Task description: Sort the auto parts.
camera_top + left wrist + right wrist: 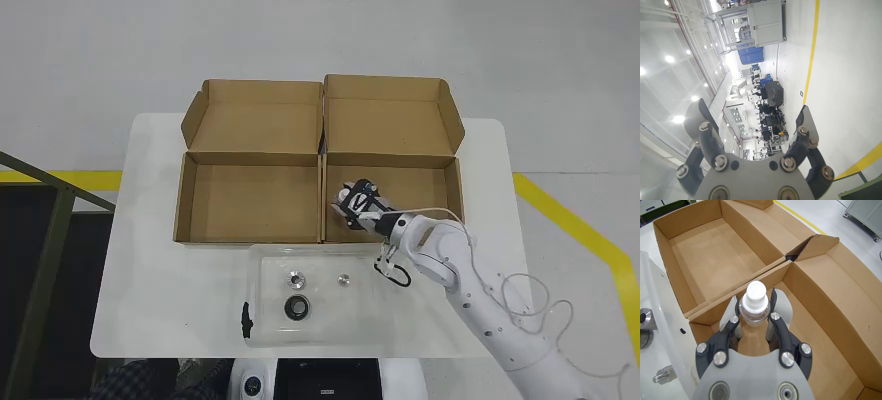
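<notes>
Over the near left corner of the right box, a capped bottle is between the opening fingers of the right gripper. Sorting is judged barely begun: a metal cylinder, a smaller metal part and a black ring lie unsorted in the clear tray. The wall shared with the left box lies just beside the bottle; open floor lies rightward. The left gripper is spread, holding nothing.

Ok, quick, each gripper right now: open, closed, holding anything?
Left gripper: open, empty.
Right gripper: opening, the bottle still between its fingers, over the right box.
</notes>
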You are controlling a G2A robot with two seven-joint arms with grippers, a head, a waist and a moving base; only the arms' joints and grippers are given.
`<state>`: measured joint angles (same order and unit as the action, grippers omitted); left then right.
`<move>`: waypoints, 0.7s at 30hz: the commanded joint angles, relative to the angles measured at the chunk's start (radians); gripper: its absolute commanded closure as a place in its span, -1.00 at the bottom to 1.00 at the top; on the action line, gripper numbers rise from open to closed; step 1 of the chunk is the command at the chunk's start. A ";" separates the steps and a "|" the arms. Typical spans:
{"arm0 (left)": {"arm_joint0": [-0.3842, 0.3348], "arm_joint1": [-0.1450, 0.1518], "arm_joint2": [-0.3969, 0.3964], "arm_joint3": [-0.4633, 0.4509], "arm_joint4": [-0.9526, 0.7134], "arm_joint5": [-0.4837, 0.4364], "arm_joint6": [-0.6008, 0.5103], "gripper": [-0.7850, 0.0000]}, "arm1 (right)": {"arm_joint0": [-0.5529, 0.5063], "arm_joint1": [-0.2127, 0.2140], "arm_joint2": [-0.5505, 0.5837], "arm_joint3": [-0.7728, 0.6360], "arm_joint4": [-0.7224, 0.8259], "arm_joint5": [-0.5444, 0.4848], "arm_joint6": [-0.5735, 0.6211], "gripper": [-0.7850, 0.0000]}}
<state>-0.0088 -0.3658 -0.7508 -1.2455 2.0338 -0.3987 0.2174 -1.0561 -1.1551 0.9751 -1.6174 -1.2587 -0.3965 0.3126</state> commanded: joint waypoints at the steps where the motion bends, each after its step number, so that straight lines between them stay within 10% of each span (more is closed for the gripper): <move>1: 0.000 0.000 0.000 0.000 0.000 0.000 0.000 -1.00 | 0.000 -0.001 -0.001 0.003 -0.002 0.000 0.000 0.11; 4: 0.000 0.000 0.000 0.000 0.000 0.000 0.000 -1.00 | -0.002 -0.003 0.003 0.004 -0.001 -0.001 0.002 -1.00; 21: 0.000 0.000 0.000 0.000 0.000 0.000 0.000 -1.00 | -0.082 0.021 0.120 -0.179 0.018 -0.088 0.041 -1.00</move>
<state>-0.0088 -0.3658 -0.7508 -1.2455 2.0338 -0.3987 0.2174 -1.1297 -1.1364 1.0837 -1.7761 -1.2415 -0.4762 0.3491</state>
